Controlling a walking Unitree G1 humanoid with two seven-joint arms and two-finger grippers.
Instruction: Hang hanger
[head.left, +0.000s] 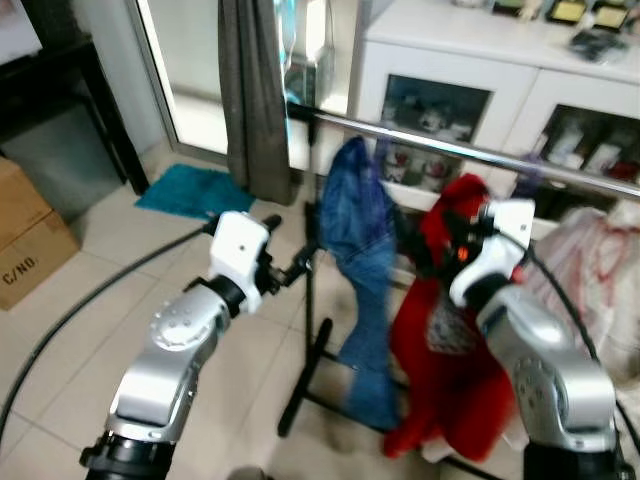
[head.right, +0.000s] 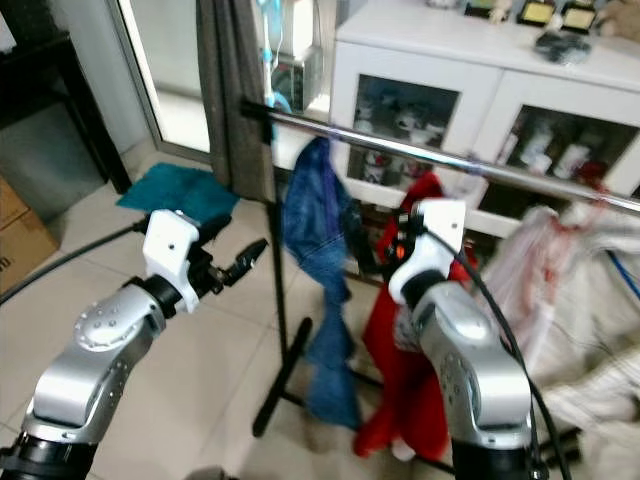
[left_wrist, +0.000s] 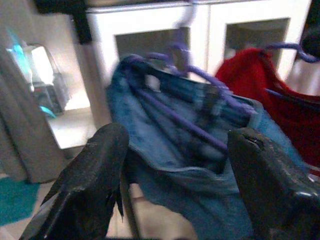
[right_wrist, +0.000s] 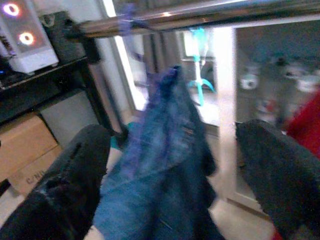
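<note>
Blue jeans (head.left: 362, 230) hang on a purple hanger (left_wrist: 200, 75) from a metal rail (head.left: 440, 145), near its left end. A red garment (head.left: 440, 350) hangs just right of them on another purple hanger. My left gripper (head.left: 300, 262) is open, raised just left of the jeans and pointing at them with nothing between its fingers. My right gripper (head.left: 415, 250) is open too, held between the jeans and the red garment. In the right wrist view the jeans (right_wrist: 160, 165) hang beyond the open fingers and the rail (right_wrist: 200, 17) runs above.
The rack's black post and foot (head.left: 305, 370) stand on the tiled floor. A pale garment (head.left: 600, 260) hangs further right. Behind are a white cabinet (head.left: 480, 60), a grey curtain (head.left: 255, 90) and a teal mat (head.left: 190, 190). A cardboard box (head.left: 25, 235) and a black cable (head.left: 90, 300) lie left.
</note>
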